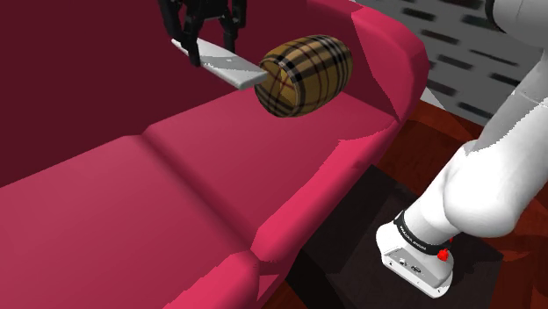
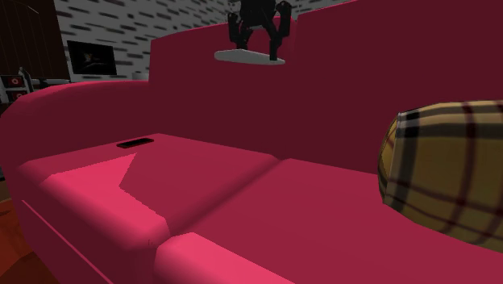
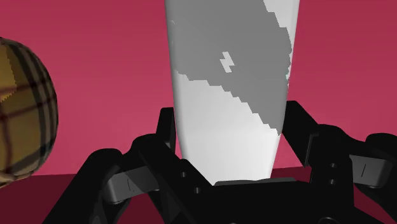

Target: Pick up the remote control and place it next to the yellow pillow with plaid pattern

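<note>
The remote control (image 1: 232, 69) is a flat pale grey-white slab hanging in the air above the sofa's seat. My gripper (image 1: 207, 42) is shut on one end of it. The other end points at the yellow-brown plaid pillow (image 1: 306, 75), a barrel-shaped roll lying on the red sofa (image 1: 176, 193), and nearly reaches it in the shoulder view. In the second exterior view the gripper (image 2: 258, 42) holds the remote (image 2: 250, 57) level in front of the backrest, well above the pillow (image 2: 443, 169). In the wrist view the black fingers (image 3: 167, 137) clasp the remote (image 3: 229, 89), with the pillow (image 3: 22, 108) off to one side.
The sofa's two seat cushions (image 2: 266, 202) lie below the gripper. A small dark flat object (image 2: 135, 144) rests near the far armrest. A screen (image 2: 91, 58) stands against a grey patterned wall behind. The arm's base (image 1: 417, 255) sits on a dark stand beside the sofa's armrest (image 1: 334, 193).
</note>
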Robot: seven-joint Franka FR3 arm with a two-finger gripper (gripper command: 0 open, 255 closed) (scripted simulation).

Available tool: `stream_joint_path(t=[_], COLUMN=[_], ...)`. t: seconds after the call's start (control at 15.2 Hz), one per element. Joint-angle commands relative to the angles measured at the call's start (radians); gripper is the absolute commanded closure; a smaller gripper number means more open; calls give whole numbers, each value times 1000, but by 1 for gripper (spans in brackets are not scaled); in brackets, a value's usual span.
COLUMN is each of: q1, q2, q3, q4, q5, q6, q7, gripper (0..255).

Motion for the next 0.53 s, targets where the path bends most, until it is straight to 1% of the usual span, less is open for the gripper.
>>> stream_joint_path(t=[0.0, 0.2, 0.46], q1=[-38, -80, -116], q2=[-82, -193, -320], q3=[-20, -62, -130], q4=[-95, -215, -346], q5=[40, 87, 126], q6=[24, 44, 55], q7=[-52, -135, -244], gripper=[255, 255, 255])
